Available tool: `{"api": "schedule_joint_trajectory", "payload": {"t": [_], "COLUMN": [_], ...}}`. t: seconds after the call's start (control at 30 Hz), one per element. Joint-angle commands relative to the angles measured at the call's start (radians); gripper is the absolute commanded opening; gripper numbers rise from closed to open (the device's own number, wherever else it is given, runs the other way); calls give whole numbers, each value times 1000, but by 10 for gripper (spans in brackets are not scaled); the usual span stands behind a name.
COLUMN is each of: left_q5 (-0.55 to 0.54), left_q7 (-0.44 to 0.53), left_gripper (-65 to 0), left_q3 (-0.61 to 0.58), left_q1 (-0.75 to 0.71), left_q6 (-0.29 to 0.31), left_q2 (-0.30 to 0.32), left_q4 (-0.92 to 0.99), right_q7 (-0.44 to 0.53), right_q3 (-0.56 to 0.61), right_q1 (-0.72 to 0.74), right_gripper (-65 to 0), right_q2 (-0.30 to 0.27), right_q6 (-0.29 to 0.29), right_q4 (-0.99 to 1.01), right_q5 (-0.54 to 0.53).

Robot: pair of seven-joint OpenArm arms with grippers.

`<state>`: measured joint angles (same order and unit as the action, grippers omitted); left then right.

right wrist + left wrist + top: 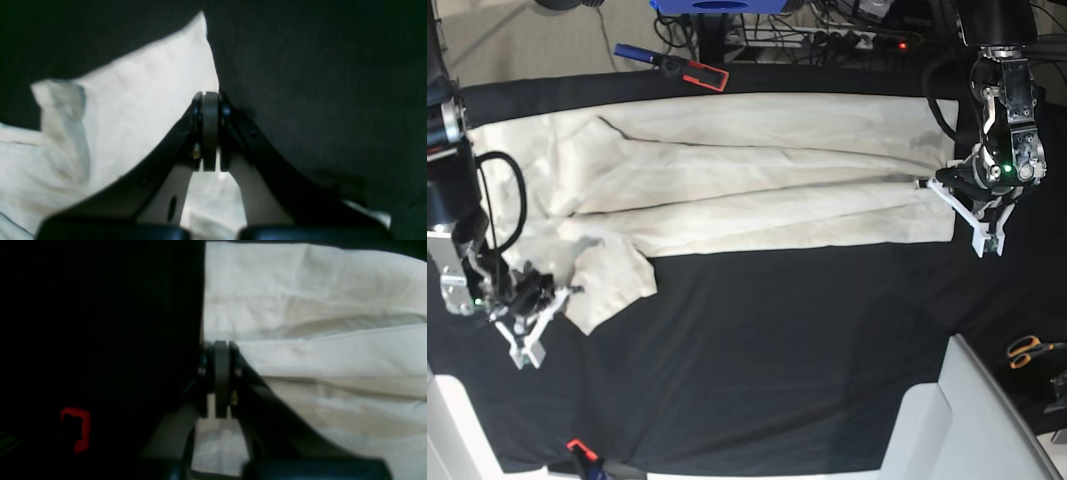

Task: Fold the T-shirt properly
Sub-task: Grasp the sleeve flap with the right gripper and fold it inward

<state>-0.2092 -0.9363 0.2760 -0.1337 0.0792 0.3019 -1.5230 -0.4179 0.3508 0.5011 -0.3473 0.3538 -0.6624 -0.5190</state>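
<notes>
The T-shirt [727,180] is lying partly folded lengthwise across the far half of the black table cloth [777,350], stretching from one arm to the other, with one sleeve [612,280] sticking out toward the near side. The left gripper [924,183] is sitting at the shirt's edge on the base view's right; its wrist view is showing the jaws pressed together on a fold of cream fabric [300,356] at that edge. The right gripper [577,290] is sitting at the tip of the sleeve on the base view's left; its wrist view is showing the jaws closed tight at the sleeve's edge, with cloth [133,110] lying against one side of them, and it looks to be pinching that edge. A red-and-blue clamp [672,64] is lying on the cloth's far edge. Orange-handled scissors [1030,350] are resting off the cloth's right side, well apart from the shirt.
</notes>
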Motion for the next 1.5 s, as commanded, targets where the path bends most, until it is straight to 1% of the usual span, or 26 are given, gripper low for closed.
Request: {"api": "schedule_joint_trajectory", "payload": {"t": [0.0, 0.1, 0.17, 0.3, 0.47, 0.7, 0.87, 0.93, 1.03, 1.13, 1.23, 1.33, 1.47], "left_q5": [6, 6, 6, 7, 7, 7, 7, 7, 7, 7, 7, 7, 7], "left_q7": [7, 7, 7, 7, 7, 6, 4, 3, -43, -46, -46, -46, -48], "left_gripper": [-650, -650, -650, -650, -650, -650, -650, -650, -650, -650, -650, -650, -650], "left_q3": [7, 7, 7, 7, 7, 7, 7, 7, 6, 6, 6, 6, 6], "left_q1": [12, 12, 12, 12, 12, 4, -17, -33, -36, -42, -56, -59, -74], "left_q6": [-5, -5, -5, -5, -5, -5, -5, -5, -2, -2, -2, -2, -2], "left_q2": [15, 16, 16, 16, 18, 18, 18, 30, 30, 32, 32, 32, 39], "left_q4": [-17, -17, -17, -17, -21, -29, -58, -89, -112, -113, -113, -113, -119], "right_q7": [6, -51, -95, -174, -283, -398, -439, -461, -471, -473, -476, -508, -511], "right_q3": [-8, -17, -69, -201, -295, -414, -465, -479, -491, -513, -539, -569, -574], "right_q1": [15, -34, -75, -167, -258, -379, -473, -494, -536, -580, -622, -645, -689], "right_gripper": [-650, -650, -650, -650, -650, -650, -650, -650, -650, -650, -650, -650, -650], "right_q2": [-29, -49, -52, -51, -52, -43, -43, -43, -43, -40, -14, 11, 15], "right_q6": [-8, -34, -48, -46, -48, -49, -49, -49, -49, -49, -49, -49, -49], "right_q4": [-40, -150, -201, -334, -498, -672, -793, -817, -850, -896, -931, -943, -999], "right_q5": [-14, -14, -14, -8, -8, -8, -8, -8, -13, -13, -10, -10, -8]}}
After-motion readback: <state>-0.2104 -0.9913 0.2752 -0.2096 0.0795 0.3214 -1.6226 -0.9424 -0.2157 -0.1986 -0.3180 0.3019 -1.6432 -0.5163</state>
